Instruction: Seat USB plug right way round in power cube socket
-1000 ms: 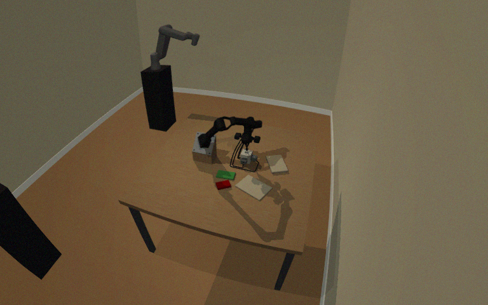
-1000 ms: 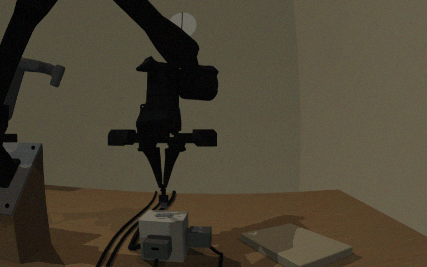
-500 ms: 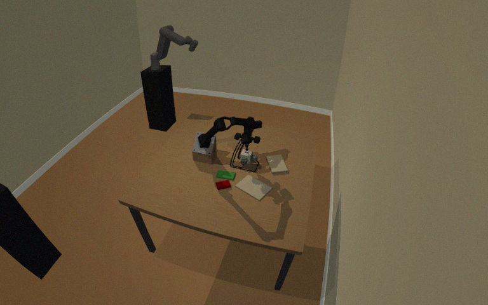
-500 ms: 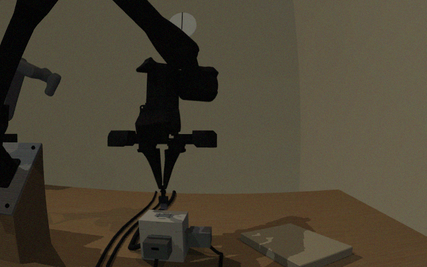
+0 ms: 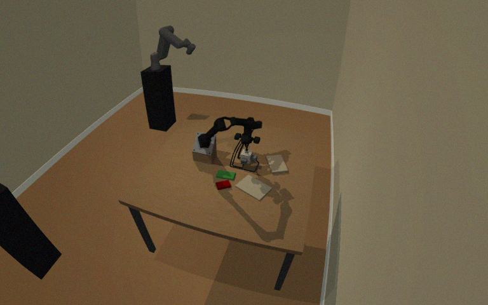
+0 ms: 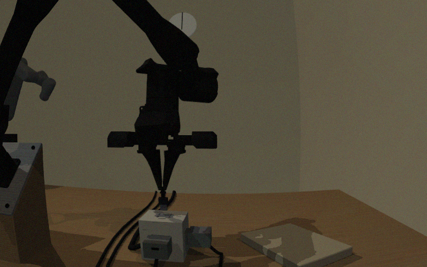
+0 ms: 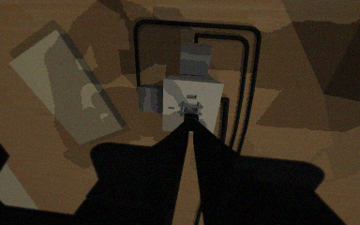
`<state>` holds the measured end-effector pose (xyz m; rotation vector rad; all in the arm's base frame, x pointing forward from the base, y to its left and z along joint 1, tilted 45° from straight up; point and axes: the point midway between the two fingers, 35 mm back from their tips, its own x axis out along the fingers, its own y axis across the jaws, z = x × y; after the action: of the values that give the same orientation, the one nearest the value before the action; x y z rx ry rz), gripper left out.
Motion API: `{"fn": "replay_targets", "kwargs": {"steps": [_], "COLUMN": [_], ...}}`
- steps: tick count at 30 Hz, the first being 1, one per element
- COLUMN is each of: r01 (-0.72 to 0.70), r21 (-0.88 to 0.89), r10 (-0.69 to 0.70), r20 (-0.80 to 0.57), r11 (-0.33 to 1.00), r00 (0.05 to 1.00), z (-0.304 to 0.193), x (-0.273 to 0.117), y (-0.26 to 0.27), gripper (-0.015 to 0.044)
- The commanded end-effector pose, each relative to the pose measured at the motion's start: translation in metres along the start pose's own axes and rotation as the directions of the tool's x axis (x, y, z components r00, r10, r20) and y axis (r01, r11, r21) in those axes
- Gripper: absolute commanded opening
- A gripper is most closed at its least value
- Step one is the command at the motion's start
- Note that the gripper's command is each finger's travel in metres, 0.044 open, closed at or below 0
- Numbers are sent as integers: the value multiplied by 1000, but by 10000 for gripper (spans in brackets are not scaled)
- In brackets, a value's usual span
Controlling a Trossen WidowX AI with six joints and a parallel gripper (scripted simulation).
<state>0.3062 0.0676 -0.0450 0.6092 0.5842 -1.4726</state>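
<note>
The white power cube (image 5: 246, 155) (image 6: 178, 234) (image 7: 211, 100) stands on the table, with grey plugs (image 6: 157, 247) (image 6: 199, 236) (image 7: 195, 58) (image 7: 150, 98) on its sides. My gripper (image 5: 246, 149) (image 6: 162, 188) (image 7: 191, 125) points down over the cube, shut on the USB plug. The plug (image 6: 163, 201) is upright, black body above, with a grey metal end (image 6: 163, 207) pointing down. In the exterior view that end overlaps the cube top's far edge; the top socket (image 6: 163, 215) (image 7: 191, 109) shows uncovered in front of it. Whether the end touches the cube, and which way round it is, I cannot tell.
Black cables (image 5: 235, 154) (image 6: 121, 230) (image 7: 255, 70) loop around the cube. Pale flat slabs (image 5: 277, 164) (image 5: 253, 187) (image 6: 296, 243) (image 7: 70, 89) lie nearby. A green block (image 5: 225, 175) and a red block (image 5: 223, 184) lie on the table (image 5: 172, 187). The arm's base block (image 5: 204, 156) (image 6: 28, 201) stands left.
</note>
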Motion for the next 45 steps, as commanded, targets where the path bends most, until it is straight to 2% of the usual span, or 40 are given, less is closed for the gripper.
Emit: {"fn": "replay_targets", "kwargs": {"steps": [1,45], "r01": [-4,-4], "r21": [8,17], "r10": [4,4], "r20": [5,9], "r11": [1000,1000], "r00": [1000,1000], "z": [1,1], "x": [1,6], "y": [1,0], "gripper": [0,0]}}
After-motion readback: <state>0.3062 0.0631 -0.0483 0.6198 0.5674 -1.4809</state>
